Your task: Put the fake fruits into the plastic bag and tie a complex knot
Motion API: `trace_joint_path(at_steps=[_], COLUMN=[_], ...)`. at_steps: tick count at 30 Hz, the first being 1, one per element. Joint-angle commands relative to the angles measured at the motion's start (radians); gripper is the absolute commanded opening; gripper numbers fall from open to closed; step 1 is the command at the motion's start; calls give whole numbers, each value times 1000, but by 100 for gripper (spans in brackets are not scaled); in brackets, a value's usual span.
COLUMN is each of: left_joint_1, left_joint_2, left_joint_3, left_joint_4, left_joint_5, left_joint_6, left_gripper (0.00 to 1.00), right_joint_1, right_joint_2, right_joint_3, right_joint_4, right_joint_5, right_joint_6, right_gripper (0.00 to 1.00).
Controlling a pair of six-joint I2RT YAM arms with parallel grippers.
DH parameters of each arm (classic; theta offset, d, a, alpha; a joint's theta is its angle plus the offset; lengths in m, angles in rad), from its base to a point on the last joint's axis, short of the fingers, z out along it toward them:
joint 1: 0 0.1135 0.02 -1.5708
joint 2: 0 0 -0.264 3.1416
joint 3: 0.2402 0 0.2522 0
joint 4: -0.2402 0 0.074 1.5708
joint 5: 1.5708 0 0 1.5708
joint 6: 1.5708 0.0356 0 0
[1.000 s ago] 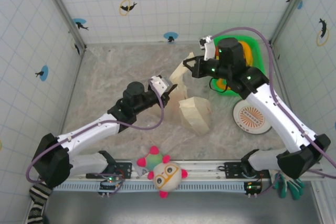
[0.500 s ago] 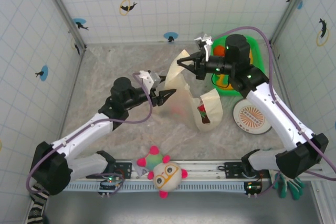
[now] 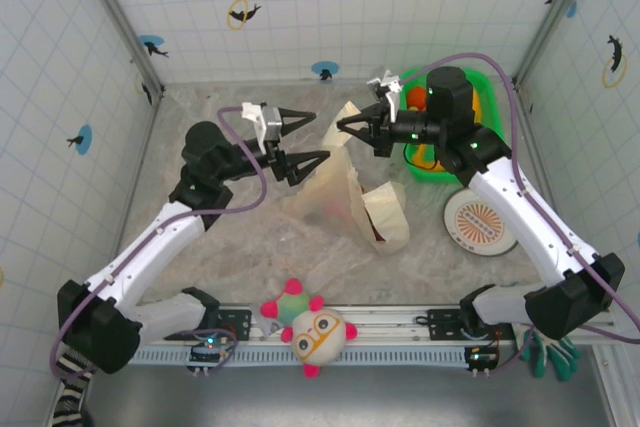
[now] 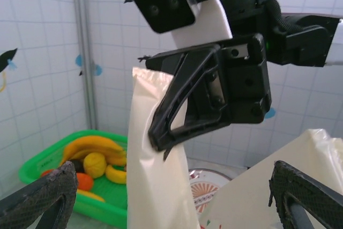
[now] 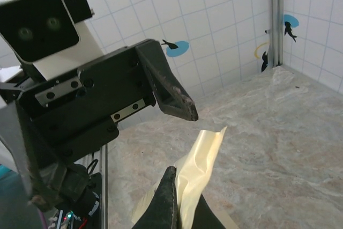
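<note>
The right claw [image 3: 344, 126] is pinching the plastic bag [image 3: 336, 197] by a handle strip above the table [image 3: 225, 242]; the left claw [image 3: 322, 135] is hovering spread wide, just left.

Thin film, moulded plastic and a stone-look tabletop

The plastic bag [image 3: 340, 197] is seen as thin, cream, half-translucent film, softly creased and faintly shiny. The fake fruits [image 4: 96, 156] and the green basket [image 4: 102, 210] are rendered in smooth, glossy plastic. Matt black moulded plastic is shown on the right hand [image 4: 161, 144], while a rough, woven-looking texture is carried by the fingers [image 4: 43, 194] of the left hand [image 3: 322, 134]. The tabletop [image 3: 200, 147] is finished in a matt, marbled pattern. The plush toy [image 3: 318, 332] is covered in fuzzy cloth.
</note>
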Motion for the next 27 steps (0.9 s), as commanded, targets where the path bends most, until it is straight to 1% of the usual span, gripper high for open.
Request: trace_joint_path(at_steps=[1,5,8,12,18,19,20,23,25,27], left_joint_1=[7,7,5,1,-18,-21,-22,-26,-24,-24], left_joint_2=[56,112,157,201,240,247,254,270,267,259], left_joint_3=[50,53,56,56,50,50,50,51,47,38], left_joint_4=[21,45,90,138,151,153,158,180,188,193], left_joint_5=[112,137,157,191,209,210,210,218,216,209], left_joint_6=[-72,-80,-114,-143,-139,-137,-139,-155,-154,-149], left_gripper=[94,92,88,81,70,68,63,46,40,30], right_joint_1=[-5,-5,-4,-3,0,0,0,0,-2,-5], right_joint_2=[8,8,8,9,11,12,11,9,9,8], right_joint_3=[53,52,47,46,37,34,31,27,27,27], right_joint_4=[9,25,44,49,131,139,151,158,146,128], right_joint_5=[-26,-36,-48,-54,-75,-80,-83,-83,-82,-84], right_joint_6=[-20,-15,-6,2,31,34,38,40,32,19], right_gripper=[0,0,0,0,0,0,0,0,0,0])
